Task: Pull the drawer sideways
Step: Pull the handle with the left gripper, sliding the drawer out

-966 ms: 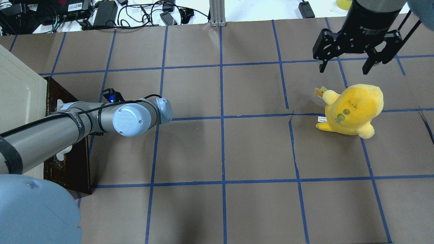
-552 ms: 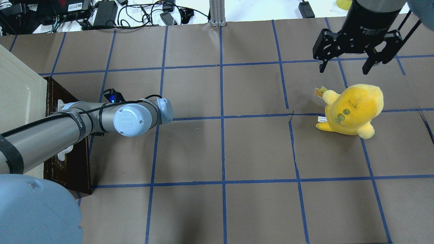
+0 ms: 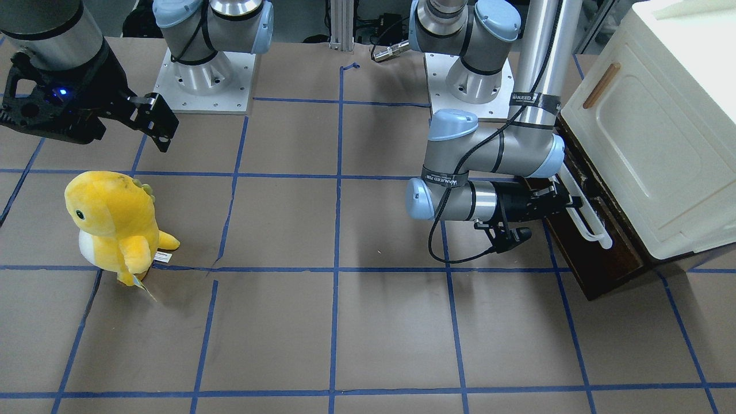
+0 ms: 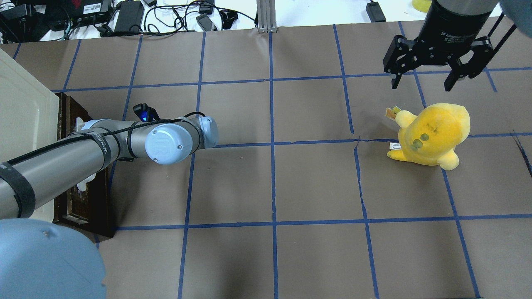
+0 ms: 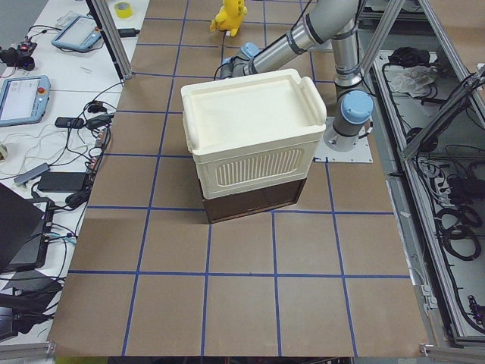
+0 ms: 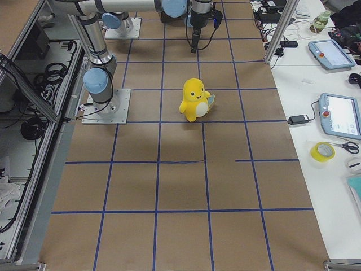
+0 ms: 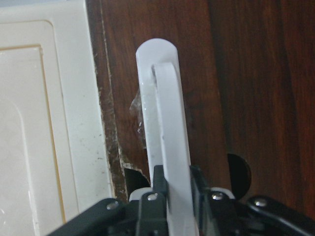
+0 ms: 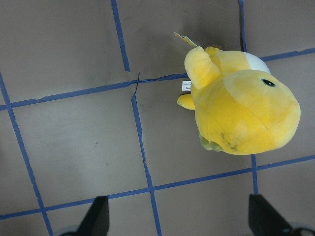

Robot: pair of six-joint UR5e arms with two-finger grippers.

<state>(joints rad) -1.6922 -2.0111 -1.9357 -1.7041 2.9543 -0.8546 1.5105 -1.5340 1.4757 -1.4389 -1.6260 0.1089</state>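
Two black fingers (image 7: 158, 183) of the left tool (image 7: 176, 186) pinch the white bar handle (image 7: 165, 113) from either side, clamped so that a sideways pull should carry the drawer (image 7: 241, 83), whose dark front sits beneath the cream cabinet (image 7: 44, 128) at the tabletop's (image 4: 270, 187) left end. Farther off, the right tool (image 4: 421, 85) hangs spread wide and empty near the yellow plush (image 4: 432, 133), clear of the work.

— What stands on the brown surface (image 4: 316, 182)?
— A yellow plush toy (image 4: 430, 135), upright by a blue tape line, a white tag (image 4: 394, 145) at its foot.
— Anything else?
— A cream-white cabinet (image 5: 250, 129) with a small wooden handle (image 3: 601, 85), well apart from the toy. A yellow tape roll (image 6: 321, 158) lies on the white bench (image 6: 338, 186).
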